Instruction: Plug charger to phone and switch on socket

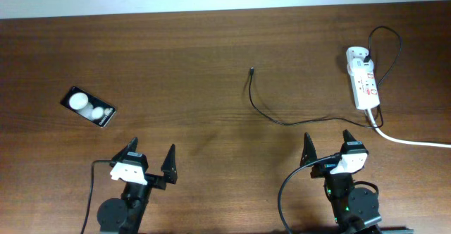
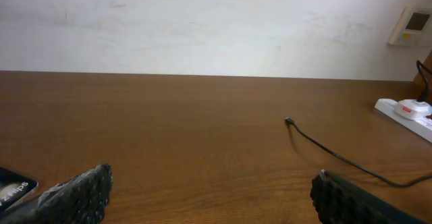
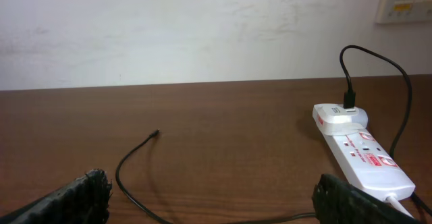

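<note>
Worktop (image 1: 211, 65): L fingers (image 1: 169, 162) and R fingers (image 1: 308, 151) both spread wide at near edge. Socket (image 1: 363, 84) nr far-right corner, adapter (image 1: 356, 54) plugged in. Charger (image 1: 264, 111) trails twd centre, plug tip (image 1: 251, 70) lying loose. Phone (image 1: 88, 106) flat nr left edge, well apart from charger.

The phone (image 2: 15, 185) is cropped at the edge, and switch positions on the socket (image 1: 363, 84) are unreadable.
</note>
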